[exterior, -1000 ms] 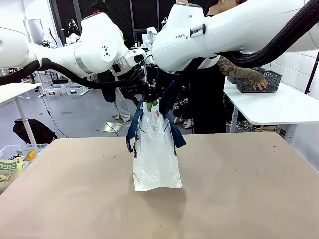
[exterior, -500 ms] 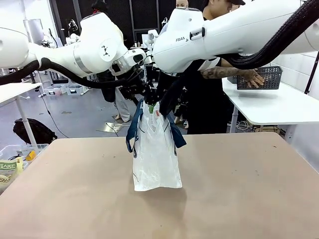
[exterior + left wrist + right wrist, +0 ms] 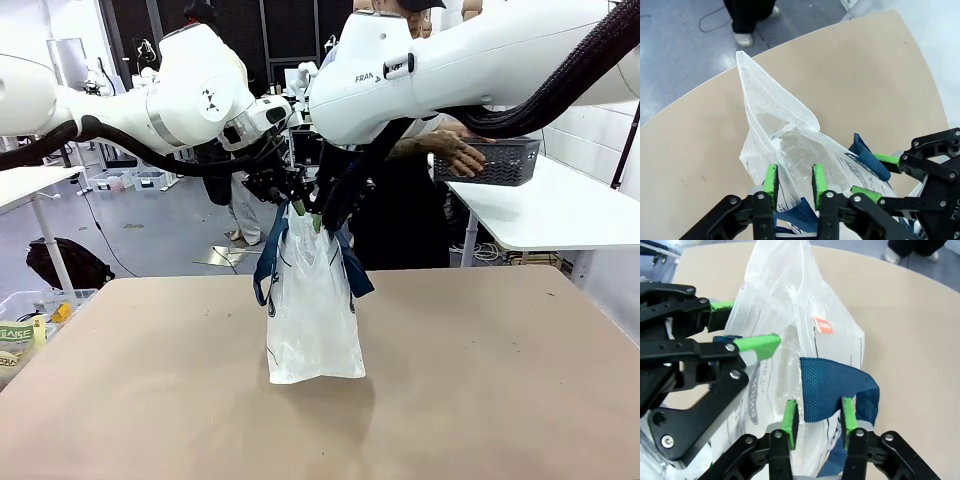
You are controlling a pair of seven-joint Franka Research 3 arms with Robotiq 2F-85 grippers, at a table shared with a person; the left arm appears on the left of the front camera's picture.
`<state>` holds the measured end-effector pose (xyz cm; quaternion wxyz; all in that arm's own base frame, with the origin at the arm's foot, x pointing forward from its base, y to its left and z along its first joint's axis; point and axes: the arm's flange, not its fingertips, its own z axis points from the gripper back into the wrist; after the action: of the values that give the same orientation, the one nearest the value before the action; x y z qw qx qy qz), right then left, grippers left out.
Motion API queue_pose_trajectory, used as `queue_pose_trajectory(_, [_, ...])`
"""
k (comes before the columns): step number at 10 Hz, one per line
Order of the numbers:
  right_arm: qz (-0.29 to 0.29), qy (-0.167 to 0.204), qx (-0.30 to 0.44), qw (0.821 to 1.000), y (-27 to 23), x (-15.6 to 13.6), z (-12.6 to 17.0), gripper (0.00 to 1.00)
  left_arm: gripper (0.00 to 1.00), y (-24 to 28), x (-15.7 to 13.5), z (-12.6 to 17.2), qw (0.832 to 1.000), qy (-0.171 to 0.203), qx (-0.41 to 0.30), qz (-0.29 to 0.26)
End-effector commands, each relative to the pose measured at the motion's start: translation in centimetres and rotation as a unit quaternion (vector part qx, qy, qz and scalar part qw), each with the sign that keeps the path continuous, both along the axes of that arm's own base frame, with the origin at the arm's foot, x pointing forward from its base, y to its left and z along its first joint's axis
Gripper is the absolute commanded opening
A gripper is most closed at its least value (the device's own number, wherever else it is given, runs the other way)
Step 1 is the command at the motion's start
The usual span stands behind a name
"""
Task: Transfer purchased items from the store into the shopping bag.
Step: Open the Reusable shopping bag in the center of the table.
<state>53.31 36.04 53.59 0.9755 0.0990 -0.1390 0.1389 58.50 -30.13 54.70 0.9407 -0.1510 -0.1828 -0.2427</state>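
Jaws have narrowed, grasp unclear: left gripper astride the shopping bag rim, right gripper astride its blue strap; beyond, a person's hand now lifts the store

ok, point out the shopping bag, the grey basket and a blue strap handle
shopping bag (image 3: 312,325): front view, whitish side panel.
grey basket (image 3: 512,164): front view, slotted side wall.
blue strap handle (image 3: 826,387): right wrist view, mesh face of the strap.
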Motion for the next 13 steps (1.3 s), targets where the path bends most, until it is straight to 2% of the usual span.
queue_pose_trajectory(1, [-0.012,0.011,-0.012,1.0,-0.1,-0.4,-0.5,0.0,0.0,0.6,-0.3,0.5,1.0,0.008,-0.012,0.006])
queue_pose_trajectory(5, [-0.023,0.016,-0.028,0.999,-0.5,-0.5,-0.4,0.0,0.0,1.4,-0.7,0.5,1.0,0.007,-0.009,0.016])
queue_pose_trajectory(7, [-0.028,0.016,-0.026,0.999,-1.2,-0.7,-0.2,0.0,0.0,4.0,-1.7,0.6,0.999,0.002,-0.023,0.045])
queue_pose_trajectory(13, [-0.041,0.004,-0.035,0.999,-1.8,-0.5,0.5,0.0,0.0,12.1,-7.5,-0.5,0.991,-0.032,-0.036,0.123])
